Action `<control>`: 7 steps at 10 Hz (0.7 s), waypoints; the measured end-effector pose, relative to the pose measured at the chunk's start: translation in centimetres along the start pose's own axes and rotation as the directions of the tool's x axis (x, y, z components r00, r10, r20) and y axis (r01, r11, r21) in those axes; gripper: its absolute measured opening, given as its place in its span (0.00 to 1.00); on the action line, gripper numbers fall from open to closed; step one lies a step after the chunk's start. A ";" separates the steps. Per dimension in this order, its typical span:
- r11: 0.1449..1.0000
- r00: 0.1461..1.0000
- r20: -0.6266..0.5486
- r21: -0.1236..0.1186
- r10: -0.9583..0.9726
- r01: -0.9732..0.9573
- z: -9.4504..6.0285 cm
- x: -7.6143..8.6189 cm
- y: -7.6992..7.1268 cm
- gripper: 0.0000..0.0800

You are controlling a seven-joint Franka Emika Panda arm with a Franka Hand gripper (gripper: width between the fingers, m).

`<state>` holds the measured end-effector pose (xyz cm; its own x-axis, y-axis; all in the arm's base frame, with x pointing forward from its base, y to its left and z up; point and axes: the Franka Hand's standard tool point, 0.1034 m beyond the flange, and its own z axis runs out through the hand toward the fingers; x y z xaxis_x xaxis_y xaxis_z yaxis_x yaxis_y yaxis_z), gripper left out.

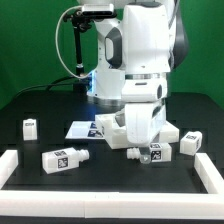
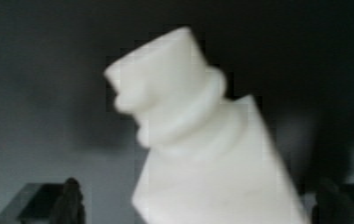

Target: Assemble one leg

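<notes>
gripper [image 1: 146, 150] low over the black table [image 1: 110, 175], fingers [image 2: 49, 200] apart. in the wrist view we see a gap between one finger and a blurred white part [image 2: 192, 120], so nothing is clamped. the leg [image 1: 157, 154] lies on the table just under the gripper, tag showing. we note three more tagged blocks [image 1: 62, 158] well apart. the marker board [image 1: 85, 128] lies to the exterior view's left of the arm.

Black table [image 1: 110, 178] with white edge rail [image 1: 100, 200] carries the marker board [image 1: 85, 128], a white panel [image 1: 106, 122], and four tagged legs: rear leg [image 1: 30, 126], front leg [image 1: 62, 158], middle leg [image 1: 155, 153], end leg [image 1: 190, 142].
</notes>
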<state>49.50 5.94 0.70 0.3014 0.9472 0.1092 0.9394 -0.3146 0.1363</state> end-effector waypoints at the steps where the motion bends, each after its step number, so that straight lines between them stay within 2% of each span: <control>1: 1.000 1.000 0.001 0.001 0.001 -0.001 0.0 -0.1 0.0 0.80; 2: 1.000 1.000 0.001 0.001 0.001 -0.001 0.0 -0.1 0.0 0.80; 4: 1.000 1.000 0.001 0.001 0.001 -0.001 0.0 -0.1 0.0 0.35; 7: 1.000 1.000 0.002 -0.002 0.007 -0.007 -0.1 -0.3 0.2 0.33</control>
<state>49.59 5.54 0.79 0.3081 0.9452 0.1082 0.9370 -0.3212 0.1373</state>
